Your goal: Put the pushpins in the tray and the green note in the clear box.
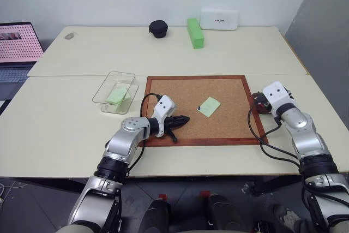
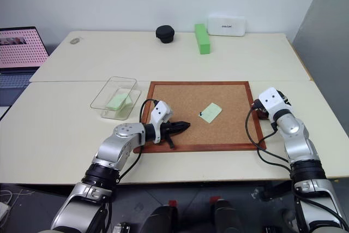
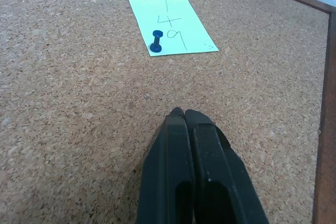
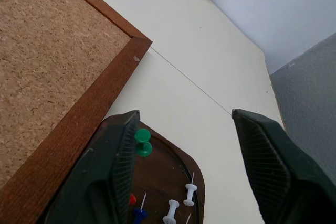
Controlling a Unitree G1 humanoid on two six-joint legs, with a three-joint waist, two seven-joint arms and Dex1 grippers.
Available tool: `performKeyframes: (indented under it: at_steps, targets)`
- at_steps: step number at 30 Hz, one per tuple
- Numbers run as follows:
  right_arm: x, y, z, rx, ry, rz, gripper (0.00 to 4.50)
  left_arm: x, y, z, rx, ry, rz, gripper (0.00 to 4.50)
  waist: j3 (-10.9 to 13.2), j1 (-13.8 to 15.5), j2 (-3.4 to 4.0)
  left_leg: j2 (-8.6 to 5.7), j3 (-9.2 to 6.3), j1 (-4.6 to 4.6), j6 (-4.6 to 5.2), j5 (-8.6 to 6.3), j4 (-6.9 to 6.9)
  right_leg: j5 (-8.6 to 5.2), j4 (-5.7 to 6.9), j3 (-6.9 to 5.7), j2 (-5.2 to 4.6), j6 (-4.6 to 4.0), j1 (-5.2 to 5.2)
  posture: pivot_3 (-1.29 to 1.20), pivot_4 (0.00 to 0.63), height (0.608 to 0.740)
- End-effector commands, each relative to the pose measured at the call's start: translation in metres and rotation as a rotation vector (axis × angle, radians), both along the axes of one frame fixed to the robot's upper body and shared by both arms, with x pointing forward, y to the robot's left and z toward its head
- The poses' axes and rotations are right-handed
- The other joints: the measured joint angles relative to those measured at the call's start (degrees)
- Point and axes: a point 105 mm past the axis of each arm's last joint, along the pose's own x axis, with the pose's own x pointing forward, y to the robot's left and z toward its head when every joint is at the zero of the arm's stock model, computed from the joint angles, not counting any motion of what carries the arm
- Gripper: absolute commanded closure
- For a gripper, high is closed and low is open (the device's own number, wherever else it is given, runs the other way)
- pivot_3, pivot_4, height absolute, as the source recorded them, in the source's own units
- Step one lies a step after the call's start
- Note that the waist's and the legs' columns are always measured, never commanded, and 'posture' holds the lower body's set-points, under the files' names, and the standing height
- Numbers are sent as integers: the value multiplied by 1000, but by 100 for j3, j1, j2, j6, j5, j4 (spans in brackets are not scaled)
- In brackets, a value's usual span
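Hovering our spread right hand point(image 4: 184, 145) above the tray point(image 4: 168, 169), green pushpin point(image 4: 142, 141) beneath, we should next steer our pressed-together left hand point(image 3: 184, 113) toward the blue pin point(image 3: 156, 42) ahead.

Two green notes show: one point(image 1: 209, 106) on the corkboard point(image 1: 180, 94), one point(image 1: 116, 95) in the clear box point(image 1: 103, 88). One blue pushpin point(image 3: 156, 42) stands in the first note. The tray point(image 4: 173, 174) holds a green pushpin point(image 4: 142, 141), at least two white ones point(image 4: 190, 188) and others half hidden.
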Motion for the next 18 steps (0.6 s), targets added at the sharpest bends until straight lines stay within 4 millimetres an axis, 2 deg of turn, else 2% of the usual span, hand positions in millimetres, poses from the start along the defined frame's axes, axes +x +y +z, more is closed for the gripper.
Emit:
performKeyframes:
  at_steps: [1, 4, 15, 18]
  targets:
    - [-1, -6, 8, -6, -41, -18, 621, -5, 5, -17, 43, 55, 5, 4500, 0, 0, 0, 0, 0, 0, 0, 0, 0, 0, 0, 0, 0, 0, 0, 0, 150, 740]
    - [-1, -6, 8, -13, -44, -22, 69, -5, 3, -17, 40, 56, 3, 4500, 0, 0, 0, 0, 0, 1, 0, 0, 0, 0, 1, 0, 0, 0, 0, 0, 150, 740]
    - [1, -11, 10, -13, -53, -53, 69, -6, 5, -18, 44, 60, 8, 4500, 0, 0, 0, 0, 0, 1, 0, 0, 0, 0, 1, 0, 0, 0, 0, 0, 150, 740]
    - [4, -16, 9, 135, -44, -106, 69, -5, 5, -18, 49, 56, 9, 4500, 0, -2, 0, 0, 0, 1, 0, 0, 0, 0, 1, 1, 1, 0, 0, 0, 150, 740]
